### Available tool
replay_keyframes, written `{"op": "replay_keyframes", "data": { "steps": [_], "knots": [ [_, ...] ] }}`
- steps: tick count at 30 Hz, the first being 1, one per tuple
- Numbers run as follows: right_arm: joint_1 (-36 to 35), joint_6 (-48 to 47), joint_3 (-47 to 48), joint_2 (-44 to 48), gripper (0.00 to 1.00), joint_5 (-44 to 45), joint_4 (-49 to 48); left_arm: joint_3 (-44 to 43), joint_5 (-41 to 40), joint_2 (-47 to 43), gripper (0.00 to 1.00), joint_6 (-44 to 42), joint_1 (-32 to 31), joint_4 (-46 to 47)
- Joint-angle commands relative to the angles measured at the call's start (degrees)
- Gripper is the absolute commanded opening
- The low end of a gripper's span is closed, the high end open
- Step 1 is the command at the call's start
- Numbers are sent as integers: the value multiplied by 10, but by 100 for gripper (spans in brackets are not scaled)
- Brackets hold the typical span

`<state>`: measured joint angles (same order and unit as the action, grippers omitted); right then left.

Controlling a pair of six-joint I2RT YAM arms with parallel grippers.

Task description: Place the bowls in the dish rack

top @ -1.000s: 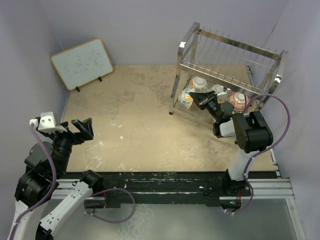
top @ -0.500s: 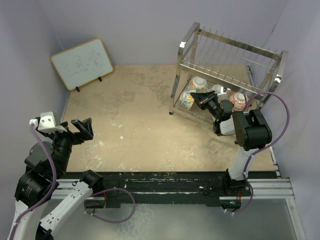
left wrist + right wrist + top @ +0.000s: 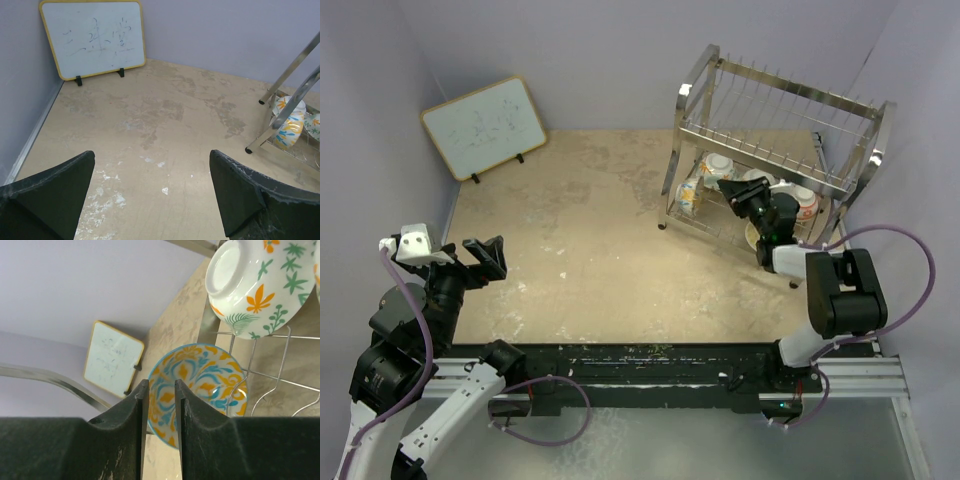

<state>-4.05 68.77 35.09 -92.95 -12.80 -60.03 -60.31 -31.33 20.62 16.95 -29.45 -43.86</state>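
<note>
Lavender walls point(image 3: 620, 50) are seen around a beige counter point(image 3: 600, 240), where the dish rack point(image 3: 780, 125) is stood at the far right with the bowls point(image 3: 720, 166) kept on its lower tier. The right pincer point(image 3: 161, 385) is reached into that tier, its fingers point(image 3: 125, 430) drawn almost together before a blue-and-orange bowl point(image 3: 200, 375) propped on edge. The left pincer point(image 3: 151, 152) is held wide open over the near left, well apart from the rack.

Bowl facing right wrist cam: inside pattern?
Orange and blue floral; the bowl shows best in right wrist view.
</note>
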Motion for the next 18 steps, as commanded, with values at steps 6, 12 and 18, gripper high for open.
{"op": "replay_keyframes", "data": {
  "steps": [6, 12, 18],
  "knots": [
    [2, -111, 6, 93, 37, 95, 166, 0, 6, 3, 99, -3, -4, 25],
    [-6, -145, 45, 79, 51, 51, 193, 5, 13, 4, 99, 3, -4, 28],
    [-29, -144, 69, 42, 54, 8, 155, 5, 14, 4, 99, 4, -4, 26]
  ]
}}
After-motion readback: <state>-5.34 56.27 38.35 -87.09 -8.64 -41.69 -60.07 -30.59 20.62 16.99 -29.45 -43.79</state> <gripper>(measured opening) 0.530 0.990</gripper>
